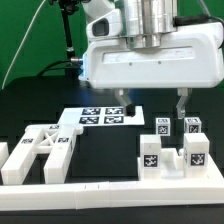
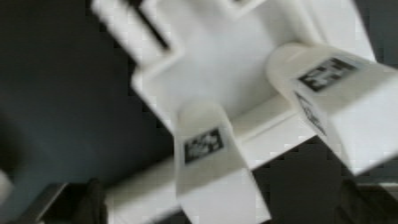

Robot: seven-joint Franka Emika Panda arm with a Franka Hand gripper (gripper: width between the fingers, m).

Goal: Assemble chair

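The chair lies in loose white tagged pieces on the black table. A cross-braced frame (image 1: pixel 45 150) rests at the exterior view's left. Several blocky pieces (image 1: pixel 172 150) stand in a group at the right, two small tagged ones (image 1: pixel 163 127) behind. My gripper (image 1: pixel 151 104) hangs open above the table between the marker board and that group, nothing between its fingers (image 1: pixel 181 103). The wrist view is blurred: a flat white slab (image 2: pixel 196 50), a tagged bar (image 2: pixel 210 145) and a rounded tagged piece (image 2: pixel 320 75) lie below the gripper (image 2: pixel 222 205).
The marker board (image 1: pixel 105 115) lies flat behind the gripper's finger on the exterior view's left. A long low white border rail (image 1: pixel 110 186) runs along the front, with a white corner block (image 1: pixel 3 157) at the far left. Black cables hang at the back.
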